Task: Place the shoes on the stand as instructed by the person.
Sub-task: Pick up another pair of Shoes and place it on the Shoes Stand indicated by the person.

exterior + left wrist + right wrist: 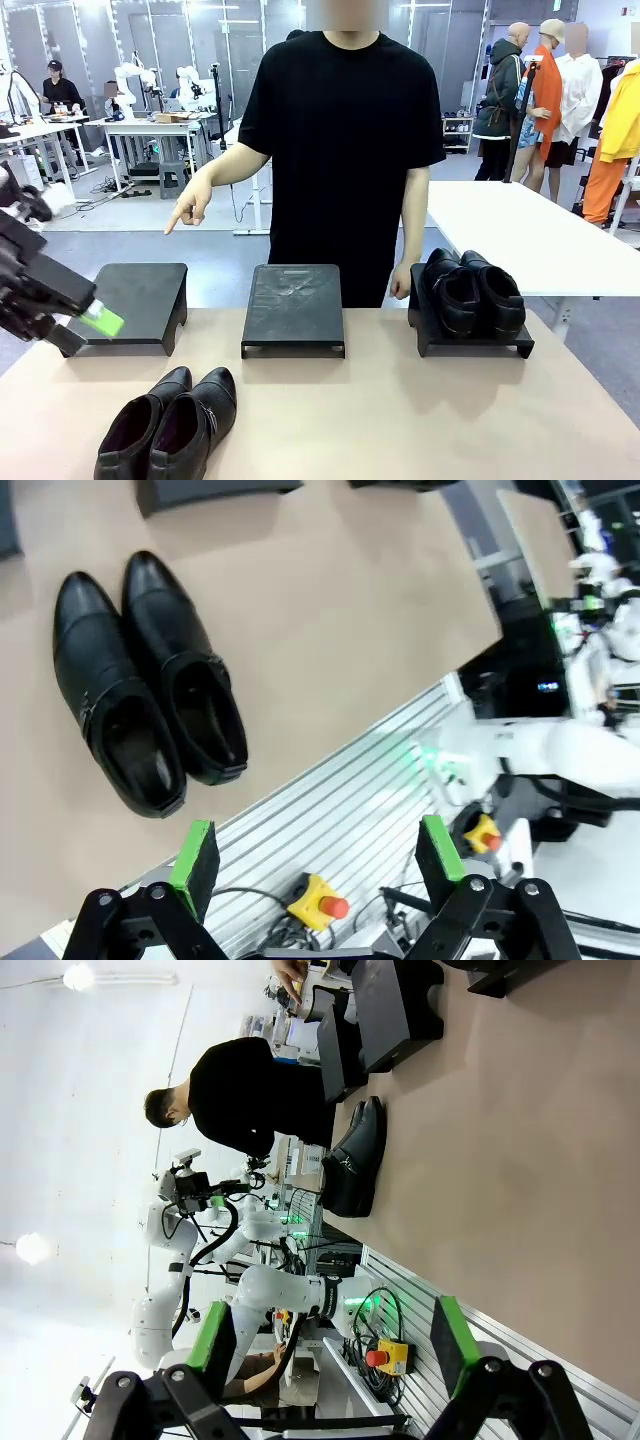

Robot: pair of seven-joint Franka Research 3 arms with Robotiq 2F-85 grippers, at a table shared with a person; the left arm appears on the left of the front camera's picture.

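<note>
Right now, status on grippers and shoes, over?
Left gripper, right gripper open, empty. One pair on table, other pair on right stand. Person's hand points toward left stand. Nothing blocking.

The right gripper has its fingers spread wide, over the table edge. The shoes sit side by side well ahead of them, with black stands further beyond.

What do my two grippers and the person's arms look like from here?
The left gripper and right gripper are black, with boxy linkage bodies and two fingers tipped with bright green pads. The left arm is white with rounded links. The person wears a plain black short-sleeved T-shirt, forearms bare.
</note>
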